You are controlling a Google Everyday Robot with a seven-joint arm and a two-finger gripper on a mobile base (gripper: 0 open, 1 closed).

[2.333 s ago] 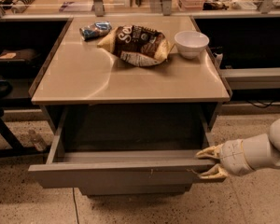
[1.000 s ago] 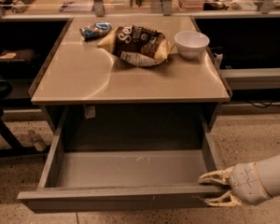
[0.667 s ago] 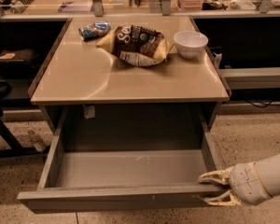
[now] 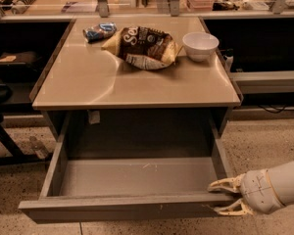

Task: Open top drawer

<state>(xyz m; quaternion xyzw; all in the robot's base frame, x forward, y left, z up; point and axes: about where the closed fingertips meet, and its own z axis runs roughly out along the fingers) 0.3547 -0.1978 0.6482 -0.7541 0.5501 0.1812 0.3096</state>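
The top drawer (image 4: 118, 202) is a wide grey metal drawer under the beige cabinet top. It stands pulled far out toward me, and its plain grey inside is bare with a few pale scratches right of centre. My gripper (image 4: 223, 198) is at the drawer's front right corner. One pale finger (image 4: 224, 183) lies just inside the front panel, the other (image 4: 230, 210) just outside it, so the jaws loosely straddle the panel's right end. The white wrist reaches in from the lower right.
On the cabinet top (image 4: 137, 89) lie a brown chip bag (image 4: 144, 47), a white bowl (image 4: 200, 45) and a small blue can (image 4: 99, 31). Dark shelving flanks the cabinet. Speckled floor lies in front and to the right.
The drawer has come out further toward me since the earliest frame, with my gripper moving level along with its front. Over the last second nothing visibly moved.
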